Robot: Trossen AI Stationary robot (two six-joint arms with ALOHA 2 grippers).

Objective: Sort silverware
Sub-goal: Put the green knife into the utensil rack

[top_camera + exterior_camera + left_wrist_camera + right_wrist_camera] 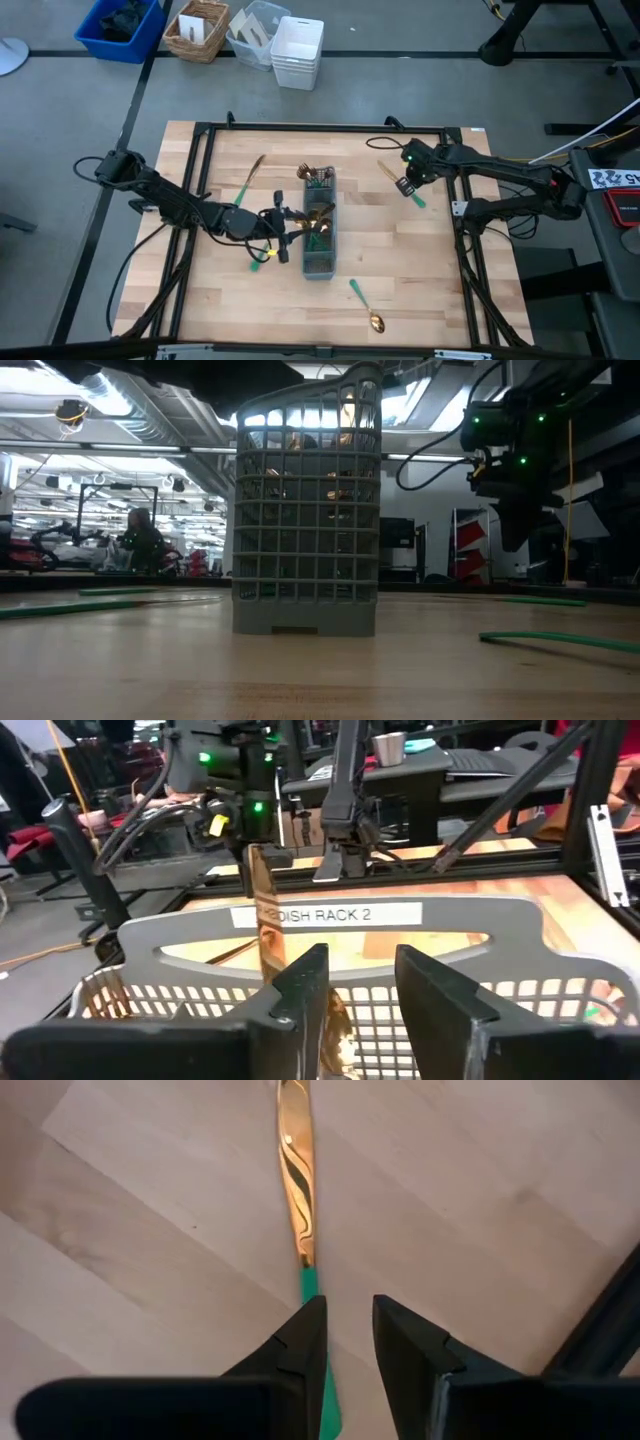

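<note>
Gold-and-green silverware is only partly sorted. The grey caddy [319, 235] stands mid-table on the wooden table [420, 290], labelled "DISH RACK 2" in my left wrist view, and already holds some pieces: forks [318, 178] heads-up in the far compartment, a few more gold heads in the middle ones.

My left gripper [281, 240] is at the caddy's left wall, over the rim. In the left wrist view a gold knife blade [264, 915] stands upright just ahead of the fingers [300, 985], which look set apart with a gap between them; I can't tell for sure if they pinch anything, so I'm calling it cannot tell. A green handle [262, 256] pokes out just beside that gripper in the high view.

My right gripper [407, 186] hovers low over a knife [298, 1170] lying flat near the table's far-right corner. The fingers [300, 1350] are spread, straddling the green handle [312, 1295], not clamped yet.

Left on the table as far as I see: a knife [248, 180] and another green-handled piece left of the caddy, the right-side knife, a spoon [366, 308] at the near edge. In the low view, green handles lie flat either side of the caddy.

My judgement: past halfway, roughly three or four loose pieces remain.
</note>
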